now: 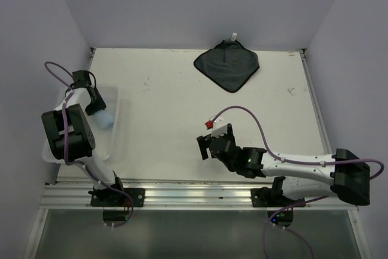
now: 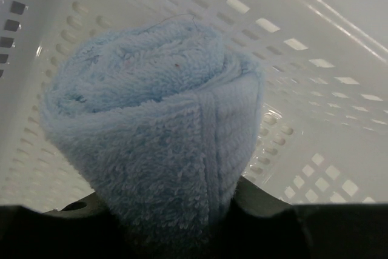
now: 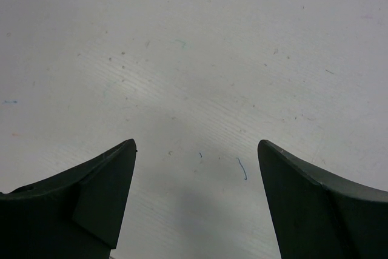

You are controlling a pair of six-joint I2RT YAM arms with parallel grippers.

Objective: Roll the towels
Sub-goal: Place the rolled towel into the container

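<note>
A light blue towel (image 2: 154, 131), rolled into a thick bundle, fills the left wrist view. My left gripper (image 1: 97, 108) is shut on this roll (image 1: 103, 119) and holds it over the white mesh basket (image 1: 114, 144) at the table's left edge. The dark grey towel (image 1: 227, 64) lies flat and spread out at the far middle of the table, a small white tag at its far corner. My right gripper (image 3: 195, 162) stands open low over bare table in the middle (image 1: 204, 147), with nothing between its fingers.
The basket's perforated walls (image 2: 315, 89) surround the blue roll. A grey wall runs close along the left side of the basket. An aluminium rail (image 1: 194, 195) crosses the near edge by the arm bases.
</note>
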